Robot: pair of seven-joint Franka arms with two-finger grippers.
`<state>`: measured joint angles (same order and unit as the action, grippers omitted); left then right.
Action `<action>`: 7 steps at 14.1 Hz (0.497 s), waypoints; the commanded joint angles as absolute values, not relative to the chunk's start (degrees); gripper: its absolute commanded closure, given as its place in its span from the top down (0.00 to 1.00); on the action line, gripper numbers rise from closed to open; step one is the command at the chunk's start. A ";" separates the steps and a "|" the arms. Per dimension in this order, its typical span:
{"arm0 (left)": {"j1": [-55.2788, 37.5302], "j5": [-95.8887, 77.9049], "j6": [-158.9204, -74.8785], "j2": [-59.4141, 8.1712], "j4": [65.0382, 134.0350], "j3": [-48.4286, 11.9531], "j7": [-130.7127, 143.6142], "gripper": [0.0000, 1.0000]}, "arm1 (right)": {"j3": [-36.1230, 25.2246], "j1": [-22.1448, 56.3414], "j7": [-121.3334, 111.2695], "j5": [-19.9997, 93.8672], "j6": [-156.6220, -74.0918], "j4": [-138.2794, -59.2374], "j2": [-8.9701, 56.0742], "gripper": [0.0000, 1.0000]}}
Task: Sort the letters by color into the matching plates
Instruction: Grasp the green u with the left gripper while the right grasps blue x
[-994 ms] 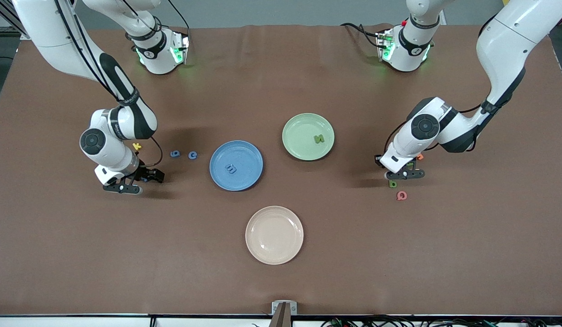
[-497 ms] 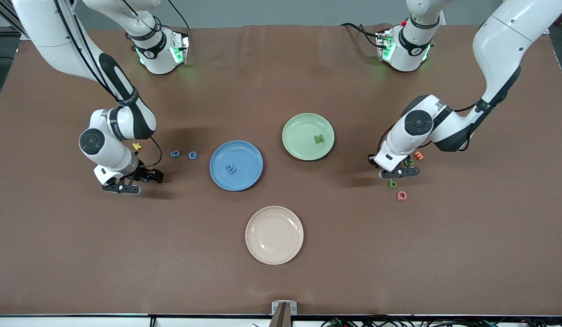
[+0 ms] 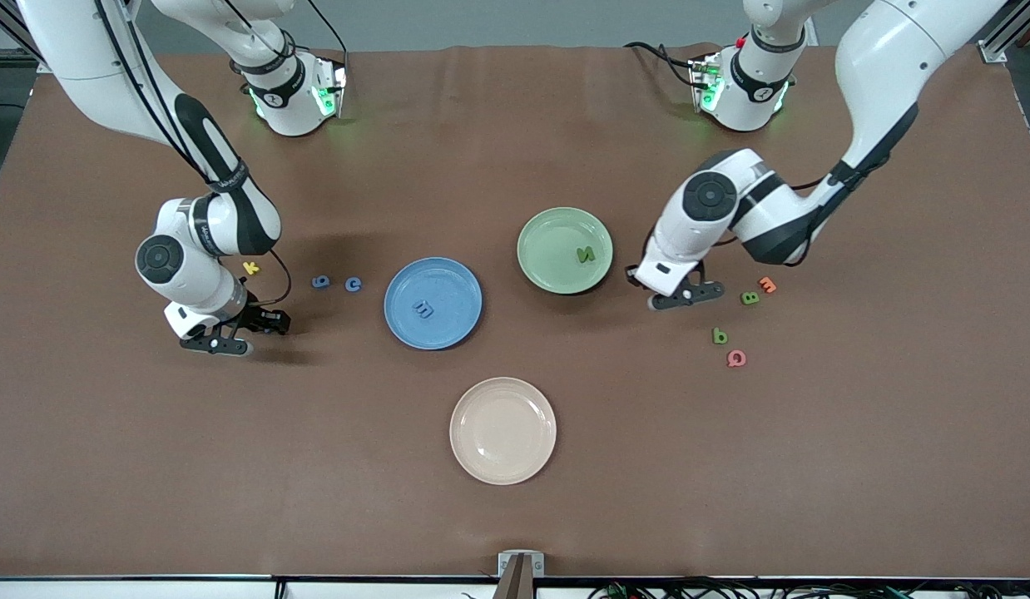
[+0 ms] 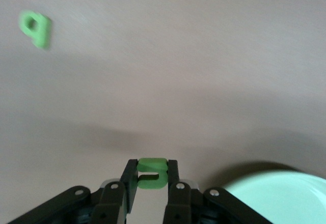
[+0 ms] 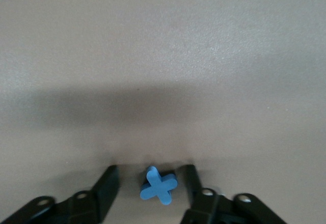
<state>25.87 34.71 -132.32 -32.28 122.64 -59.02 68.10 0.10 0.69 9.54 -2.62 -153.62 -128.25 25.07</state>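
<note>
The readable marks were the foam letters' own shapes; the print on the arms' black sleeves was too small to make out. Near the centre of the front view sat the blue plate holding one blue letter shaped like an "m", and just above it in the frame the pale green plate held a green letter like an "N". In the lower middle of the frame lay a cream plate. The left tool hung over the table just beside the green plate's rim, toward the left arm's end, its fingers pressed onto a small green S-like letter. Near it on the table lay a green "B" beside an orange letter, and lower in the frame a green "b" with a pink "Q" just below it. Toward the right arm's end, the right tool sat low at the table, fingers spread on each side of a blue cross-shaped "X", with a slim gap showing on both sides. Above it in the frame lay a yellow "K", and between it and the blue plate two more blue letters, a rounded one and a "c".
</note>
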 commanded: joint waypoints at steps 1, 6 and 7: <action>19.18 31.56 -130.52 -31.99 119.72 -58.97 74.51 0.25 | 0.44 -0.35 8.88 -3.43 -153.02 -128.67 24.87 0.45; 11.00 31.46 -130.52 -33.13 118.65 -58.80 83.66 0.25 | 0.44 -0.35 8.88 -3.43 -153.02 -128.67 24.87 0.27; 9.42 31.46 -130.52 -33.83 118.57 -58.54 84.72 0.25 | 0.53 -0.35 8.88 -3.43 -153.02 -128.67 24.87 0.19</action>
<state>11.76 32.28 -131.67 -32.45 119.68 -58.97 82.84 0.28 0.66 9.44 -2.61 -153.42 -128.20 24.77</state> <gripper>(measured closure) 0.722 0.705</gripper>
